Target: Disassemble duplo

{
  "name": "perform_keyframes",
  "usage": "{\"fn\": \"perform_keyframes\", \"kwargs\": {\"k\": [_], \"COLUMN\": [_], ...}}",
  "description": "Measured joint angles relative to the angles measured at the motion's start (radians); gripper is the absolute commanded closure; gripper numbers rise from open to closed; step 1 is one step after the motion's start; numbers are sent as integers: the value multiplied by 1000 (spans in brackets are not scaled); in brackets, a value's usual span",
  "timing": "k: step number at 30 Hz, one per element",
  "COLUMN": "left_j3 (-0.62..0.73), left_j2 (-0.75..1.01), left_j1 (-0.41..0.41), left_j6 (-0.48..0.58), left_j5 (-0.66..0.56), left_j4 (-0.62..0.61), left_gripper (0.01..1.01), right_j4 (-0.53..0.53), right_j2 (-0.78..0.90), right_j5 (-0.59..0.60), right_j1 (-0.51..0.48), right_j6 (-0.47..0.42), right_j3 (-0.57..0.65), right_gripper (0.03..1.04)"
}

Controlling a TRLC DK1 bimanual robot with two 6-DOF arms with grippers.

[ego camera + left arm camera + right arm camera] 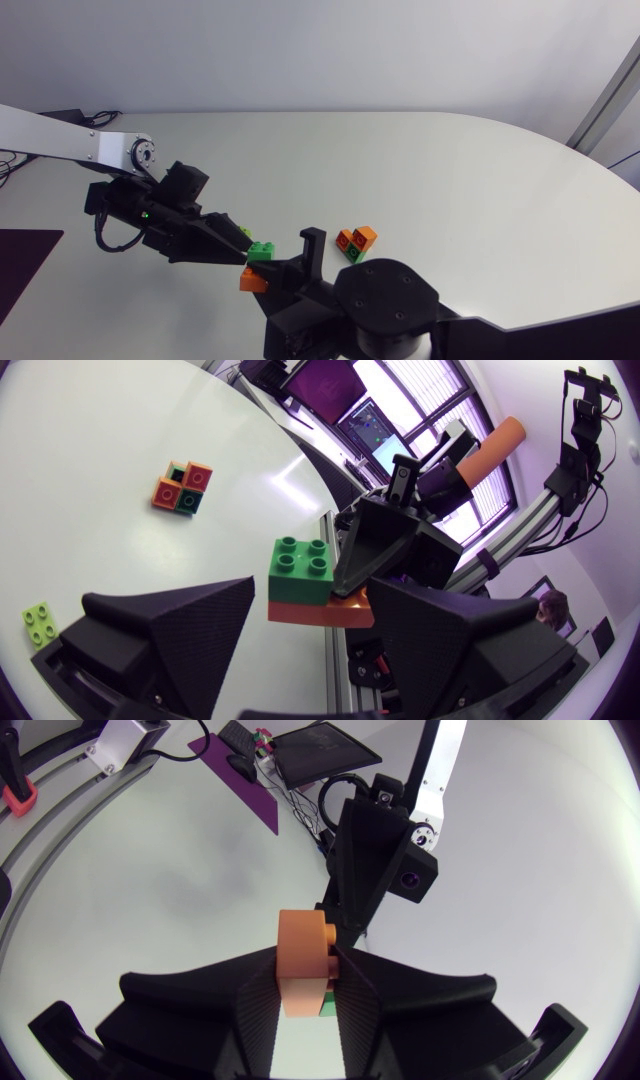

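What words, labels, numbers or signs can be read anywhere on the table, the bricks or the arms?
None can be read. The green-on-orange brick pair, the red, orange and green brick cluster and the lime brick show no print; any marks on their studs are too small to tell.

In the head view the right arm [385, 300] is cut off at 6 o'clock, the left arm [50, 135] at 9 o'clock. The left gripper [240, 255] hides most of a lime brick [246, 232]. In the right wrist view the orange brick [303, 945] and the fingers [400, 995] of the right gripper [305, 960] cover nearly all of the green brick [327, 1007].
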Motion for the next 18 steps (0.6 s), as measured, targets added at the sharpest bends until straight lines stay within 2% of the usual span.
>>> {"fn": "perform_keyframes", "kwargs": {"k": [18], "left_j3": [3], "left_j2": [3], "left_j1": [0], "left_j6": [26], "left_j5": [8], "left_j4": [-8], "left_gripper": [269], "right_j4": [5], "right_j2": [0], "right_j5": [-1], "right_j1": [21], "right_j6": [0], "right_j3": [0], "right_gripper": [854]}}
